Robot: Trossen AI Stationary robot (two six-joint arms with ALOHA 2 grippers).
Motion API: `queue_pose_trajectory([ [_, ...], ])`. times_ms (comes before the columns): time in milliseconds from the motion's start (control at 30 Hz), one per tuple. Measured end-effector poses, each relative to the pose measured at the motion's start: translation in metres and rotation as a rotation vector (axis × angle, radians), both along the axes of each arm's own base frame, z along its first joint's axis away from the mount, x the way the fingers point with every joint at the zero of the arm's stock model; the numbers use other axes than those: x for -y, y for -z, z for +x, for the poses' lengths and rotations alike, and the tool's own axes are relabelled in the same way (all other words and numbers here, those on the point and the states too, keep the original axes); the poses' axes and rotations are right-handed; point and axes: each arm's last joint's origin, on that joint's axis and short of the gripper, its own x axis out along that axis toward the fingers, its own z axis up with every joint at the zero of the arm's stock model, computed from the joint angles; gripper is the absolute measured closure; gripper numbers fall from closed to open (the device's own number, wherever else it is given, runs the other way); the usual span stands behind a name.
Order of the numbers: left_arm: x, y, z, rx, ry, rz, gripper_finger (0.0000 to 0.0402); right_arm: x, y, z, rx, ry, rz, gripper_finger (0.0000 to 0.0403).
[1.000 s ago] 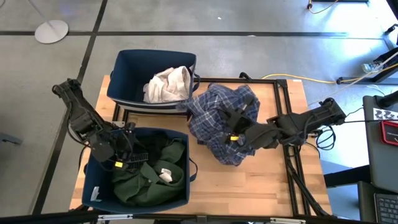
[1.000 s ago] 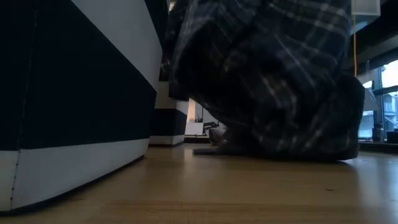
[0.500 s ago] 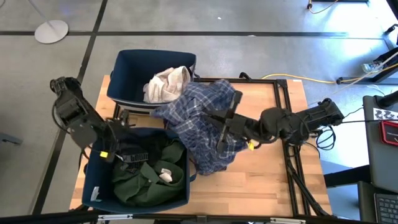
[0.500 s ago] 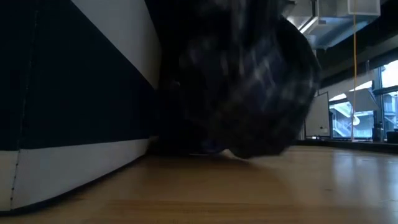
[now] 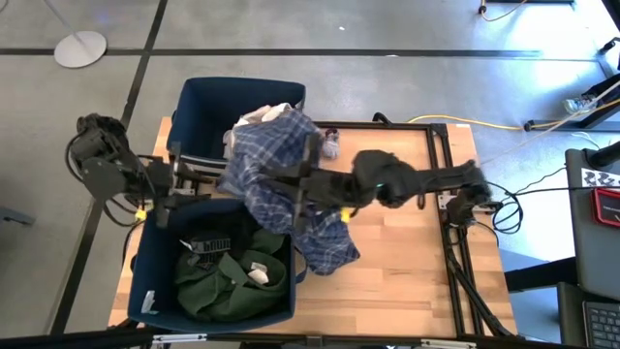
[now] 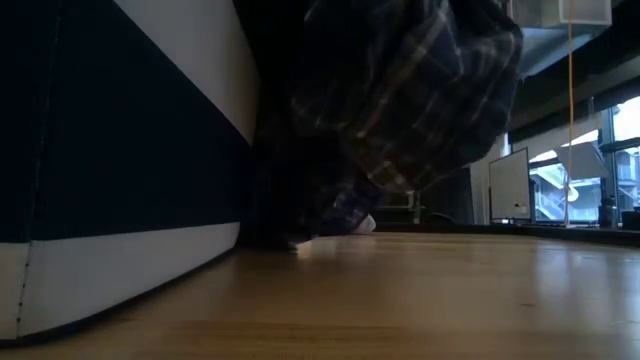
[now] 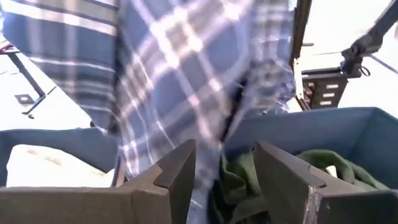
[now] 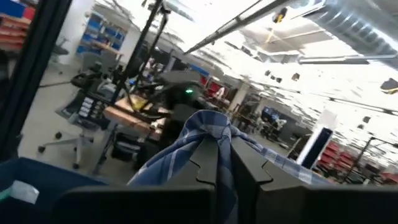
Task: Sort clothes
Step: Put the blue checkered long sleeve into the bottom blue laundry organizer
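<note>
Desk centre: your right pincer (image 5: 298, 187), clamped on plaid shirt (image 5: 276, 174), mid-carry; next, release over bin (image 5: 199, 109). Left pincer (image 5: 174, 184) open, empty.

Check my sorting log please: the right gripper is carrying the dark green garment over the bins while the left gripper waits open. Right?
Not quite: the right gripper, shut, carries the blue plaid garment, as the high view shows. The dark green garment lies in the near bin. The left gripper does wait open.
</note>
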Motion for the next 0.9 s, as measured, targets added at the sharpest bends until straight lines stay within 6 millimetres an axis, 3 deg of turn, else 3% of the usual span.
queue_pose_trajectory([
  [167, -0.009, -0.003, -0.008, 0.032, -0.024, -0.019, 0.0249, -0.008, -0.008, 0.024, 0.014, -0.091, -0.003, 0.0384],
  [267, -0.012, -0.004, -0.01, 0.041, -0.026, -0.031, 0.0249, -0.015, 0.004, 0.034, 0.04, -0.228, 0.029, 0.0384],
  [400, -0.012, -0.004, -0.01, 0.051, -0.041, -0.032, 0.0249, -0.023, 0.035, 0.054, -0.075, -0.321, 0.116, 0.0384],
  [633, 0.0, -0.001, 0.001, 0.025, -0.055, 0.008, 0.0249, -0.045, 0.109, 0.095, -0.317, -0.376, 0.166, 0.0365],
  [900, 0.027, 0.011, 0.026, -0.052, -0.058, 0.087, 0.0249, -0.054, 0.157, 0.11, -0.52, -0.343, 0.192, 0.032],
])
